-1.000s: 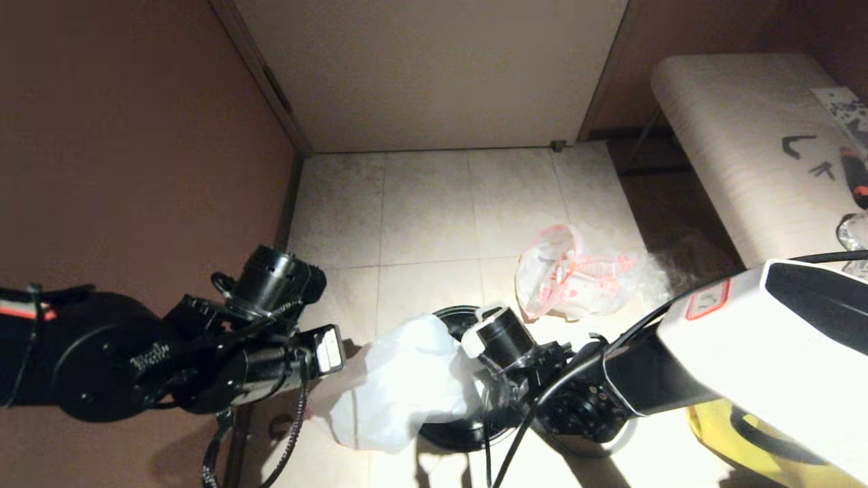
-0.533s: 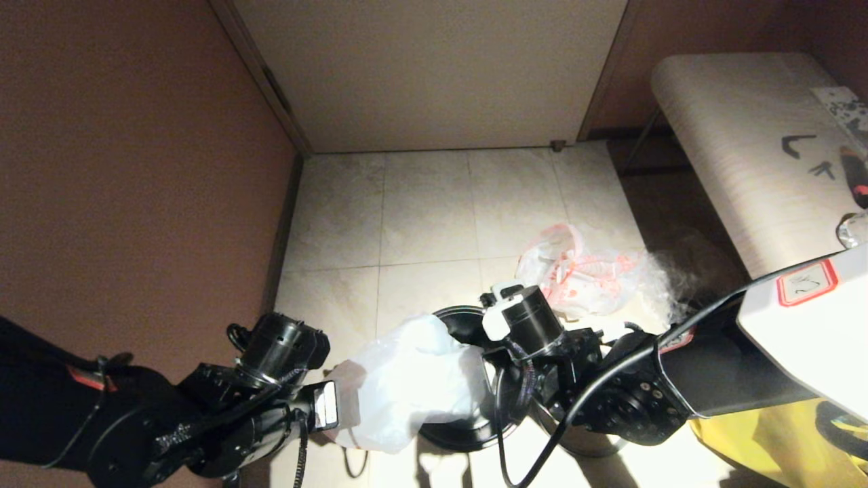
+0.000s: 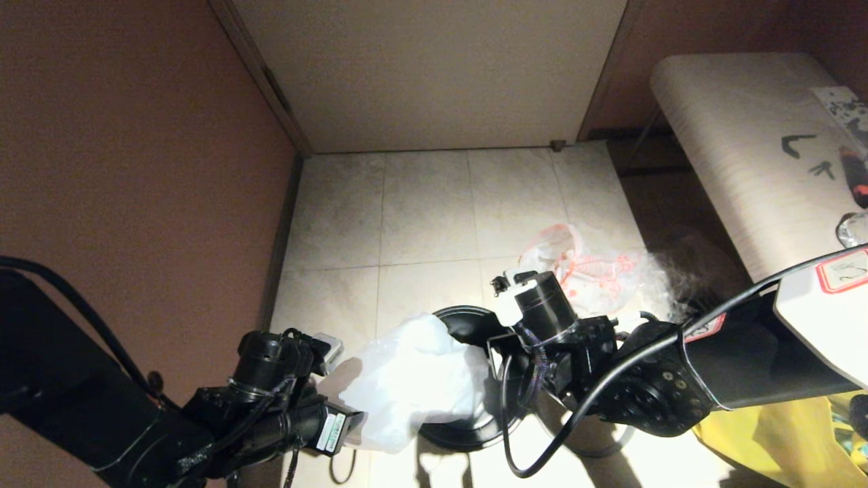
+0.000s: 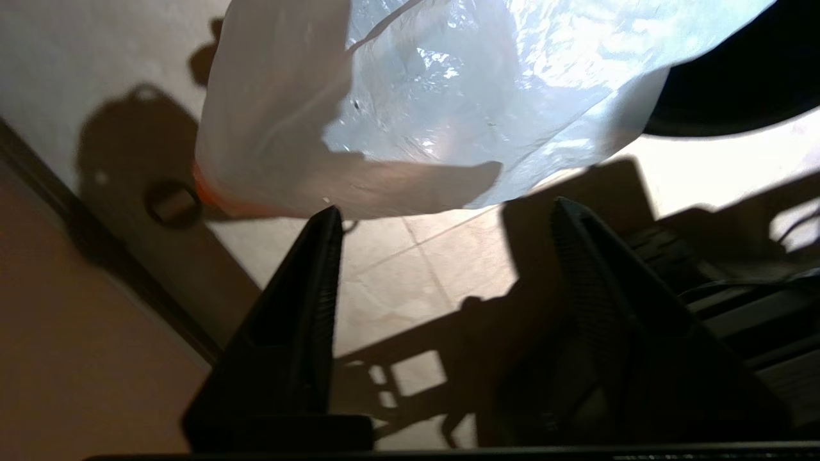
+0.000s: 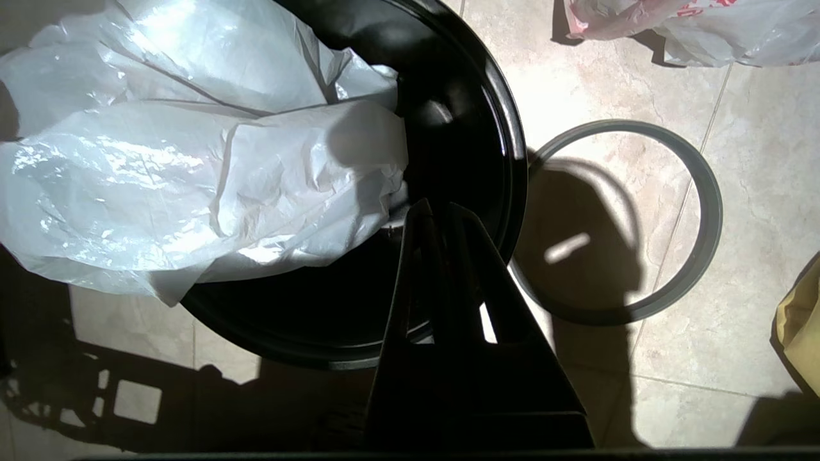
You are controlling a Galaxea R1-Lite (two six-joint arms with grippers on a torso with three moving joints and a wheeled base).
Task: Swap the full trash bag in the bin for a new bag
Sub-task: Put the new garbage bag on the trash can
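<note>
The bin (image 3: 475, 379) stood on the tiled floor (image 3: 420, 224), the new bag (image 3: 407, 390) draped over its left rim and spilling outward. The full trash bag (image 3: 583, 271) lay on the floor beyond the bin. A grey hoop (image 5: 698, 224) lay just beside the bin. The left claw (image 4: 442, 211) stood apart beneath the bag's edge; the right claw (image 5: 435, 208) was pinched together over the bin's mouth.

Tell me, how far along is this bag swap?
Done: the full trash bag lies on the floor, out of the bin. In hand: the right gripper is shut, empty, beside the new bag at the bin's mouth; the left gripper stands open beside it. Left: spreading it, refitting the grey hoop.
</note>
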